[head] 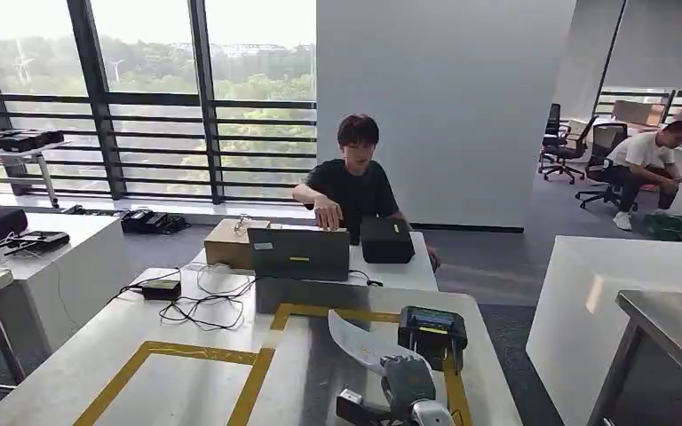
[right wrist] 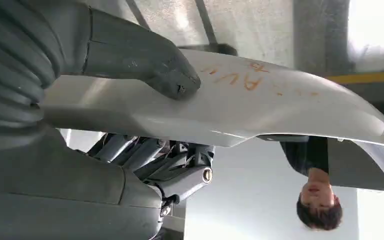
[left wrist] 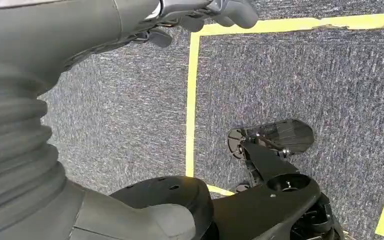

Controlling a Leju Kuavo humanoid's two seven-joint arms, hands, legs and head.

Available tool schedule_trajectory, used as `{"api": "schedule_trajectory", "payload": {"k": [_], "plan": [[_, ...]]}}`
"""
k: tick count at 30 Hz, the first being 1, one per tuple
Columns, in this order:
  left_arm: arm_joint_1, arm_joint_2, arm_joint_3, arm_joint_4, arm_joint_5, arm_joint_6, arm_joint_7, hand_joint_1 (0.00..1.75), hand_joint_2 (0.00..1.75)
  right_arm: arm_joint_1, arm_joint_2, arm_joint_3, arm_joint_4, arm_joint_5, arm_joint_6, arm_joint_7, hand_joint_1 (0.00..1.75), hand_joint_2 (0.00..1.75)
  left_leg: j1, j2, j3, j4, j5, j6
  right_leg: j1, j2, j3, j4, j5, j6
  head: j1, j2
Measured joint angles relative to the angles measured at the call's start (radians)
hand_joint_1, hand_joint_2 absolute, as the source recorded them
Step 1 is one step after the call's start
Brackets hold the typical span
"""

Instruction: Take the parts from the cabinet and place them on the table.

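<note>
Silver part [right wrist: 260, 107] — pinched by right hand [head: 406, 383] over the table [head: 186, 377], thumb [right wrist: 145, 62] on top; grip prob. shallow — could slip. Left hand [left wrist: 200, 12] curled, empty.

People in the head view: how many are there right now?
2. One person sits behind the laptop at the far end of the table; another person sits bent forward on a chair at far right. Others may be hidden behind the wall.

A silver part [head: 360, 342] with orange lettering, yellow tape lines [head: 257, 377] on the pale table [head: 80, 364], and grey speckled carpet [left wrist: 300, 80].
</note>
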Motion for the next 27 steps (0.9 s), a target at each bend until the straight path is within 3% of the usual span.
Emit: {"api": "schedule_trajectory", "payload": {"k": [15, 18, 23, 24, 27], "plan": [[0.005, -0.003, 0.0, 0.0, -0.013, 0.012, -0.023, 0.0, 1.75, 0.008, 0.0, 0.0, 0.0, 0.0, -0.013, -0.049, 1.75, 1.75, 0.0, 0.0, 0.0, 0.0, 0.0, 0.0, 0.0, 0.0, 0.0, 0.0, 0.0, 0.0, 0.0, 0.0], [0.006, -0.003, -0.002, 0.0, -0.02, 0.02, -0.049, 0.0, 1.75, 0.009, 0.0, 0.0, 0.0, 0.0, -0.015, -0.05, 1.75, 1.75, 0.0, 0.0, 0.0, 0.0, 0.0, 0.0, 0.0, 0.0, 0.0, 0.0, 0.0, 0.0, 0.0, 0.0], [0.007, -0.006, -0.013, 0.0, -0.033, 0.011, -0.142, 0.0, 1.75, 0.01, 0.0, -0.001, 0.0, 0.006, -0.018, -0.064, 1.75, 1.75, 0.0, 0.0, 0.001, 0.0, 0.0, 0.0, 0.0, 0.0, 0.0, 0.0, 0.0, 0.0, 0.0, 0.0], [0.007, -0.006, -0.013, 0.001, -0.028, -0.007, -0.144, 0.0, 1.75, 0.01, 0.0, -0.001, 0.0, 0.008, -0.018, -0.066, 0.0, 1.75, 0.0, 0.001, 0.001, 0.0, 0.0, 0.0, 0.0, 0.001, 0.0, 0.0, 0.0, 0.0, 0.0, 0.0], [0.012, -0.006, -0.014, 0.001, -0.019, -0.066, -0.15, 0.0, 1.75, 0.01, 0.0, -0.002, 0.0, 0.018, -0.014, -0.065, 0.0, 1.75, 0.0, 0.001, 0.001, 0.0, 0.0, 0.0, 0.0, 0.001, 0.0, 0.0, 0.0, 0.0, 0.0, 0.0]]}}
